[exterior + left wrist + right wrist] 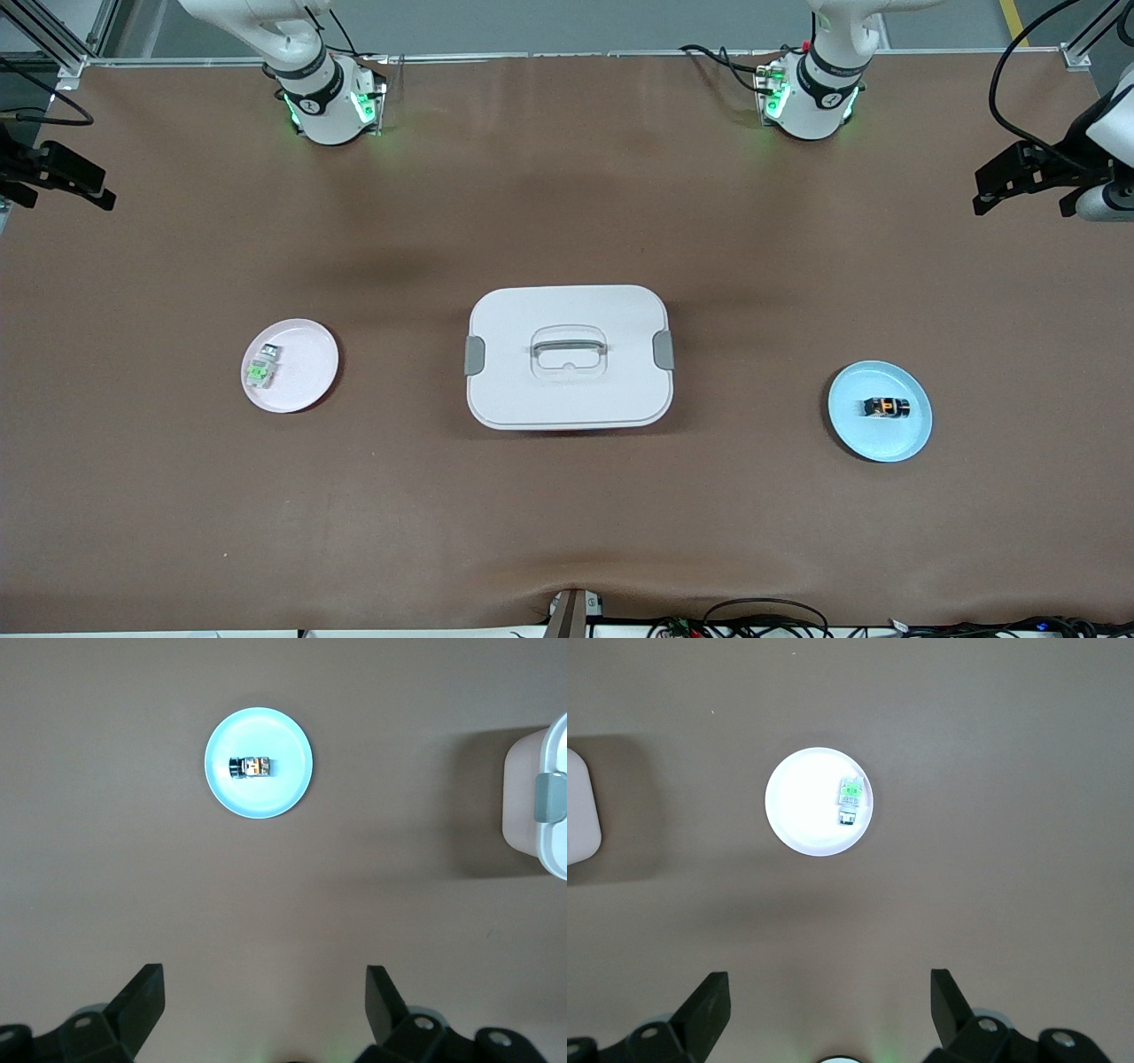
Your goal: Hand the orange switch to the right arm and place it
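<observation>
Hanging high over the bench (567, 532), both sets of jaws stand spread wide with nothing between them. The left gripper (266, 1005) shows at the lower edge of its wrist view, above bare brown cover, with the orange switch (252, 767) lying on a pale blue plate (288, 735) higher in that frame. In the front view that switch (886, 408) sits at lower right. The right gripper (830, 1005) hangs likewise near a white plate (797, 806) carrying a green-faced part (849, 799). A white lidded box (567, 390) rests mid-frame.
</observation>
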{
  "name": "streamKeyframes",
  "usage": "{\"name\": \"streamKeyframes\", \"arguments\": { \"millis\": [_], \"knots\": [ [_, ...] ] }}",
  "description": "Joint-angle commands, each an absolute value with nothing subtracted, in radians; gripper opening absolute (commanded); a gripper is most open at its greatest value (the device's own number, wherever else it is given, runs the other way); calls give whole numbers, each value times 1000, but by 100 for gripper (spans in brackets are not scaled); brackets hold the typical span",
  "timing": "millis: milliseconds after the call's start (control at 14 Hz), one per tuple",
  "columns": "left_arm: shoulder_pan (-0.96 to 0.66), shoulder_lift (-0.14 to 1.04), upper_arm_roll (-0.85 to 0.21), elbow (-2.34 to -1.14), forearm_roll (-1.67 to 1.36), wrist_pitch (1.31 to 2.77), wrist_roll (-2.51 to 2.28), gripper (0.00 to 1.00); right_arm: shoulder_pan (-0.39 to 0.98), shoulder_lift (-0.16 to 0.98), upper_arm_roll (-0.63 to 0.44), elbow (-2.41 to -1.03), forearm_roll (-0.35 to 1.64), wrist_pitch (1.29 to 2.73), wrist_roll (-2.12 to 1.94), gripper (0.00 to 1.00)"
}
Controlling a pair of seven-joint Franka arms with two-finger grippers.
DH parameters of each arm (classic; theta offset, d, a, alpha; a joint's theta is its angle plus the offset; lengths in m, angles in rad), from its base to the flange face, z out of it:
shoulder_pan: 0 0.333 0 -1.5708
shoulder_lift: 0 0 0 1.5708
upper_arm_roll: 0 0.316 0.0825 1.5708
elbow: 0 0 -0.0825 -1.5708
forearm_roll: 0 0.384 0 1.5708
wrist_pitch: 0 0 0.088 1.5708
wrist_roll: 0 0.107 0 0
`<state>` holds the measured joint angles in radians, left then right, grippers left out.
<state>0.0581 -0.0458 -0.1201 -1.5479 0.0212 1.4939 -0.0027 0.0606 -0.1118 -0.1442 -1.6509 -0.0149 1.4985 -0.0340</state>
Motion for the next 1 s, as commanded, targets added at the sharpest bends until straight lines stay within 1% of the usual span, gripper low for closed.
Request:
{"name": "streamKeyframes", "arguments": {
  "millis": [0,214,498,783,854,925],
  "knots": [
    [63,-43,-121,-1523,9,1476,-6,100,60,-103,-140,-1629,-28,1488,-44,100],
    [63,-28,-120,-1517,15,1476,3,100,61,-101,-138,-1629,-28,1489,-44,100],
    [72,66,-117,-1505,15,1517,6,100,64,-95,-137,-1629,-28,1491,-44,100],
    [75,165,-115,-1537,51,1633,46,100,64,-94,-137,-1631,-28,1491,-44,100],
    [89,179,-115,-1581,55,1697,75,100,67,-94,-137,-1631,-28,1490,-44,100],
    [109,181,-115,-1645,55,1797,113,100,72,-94,-137,-1631,-28,1489,-44,100]
  ]
}}
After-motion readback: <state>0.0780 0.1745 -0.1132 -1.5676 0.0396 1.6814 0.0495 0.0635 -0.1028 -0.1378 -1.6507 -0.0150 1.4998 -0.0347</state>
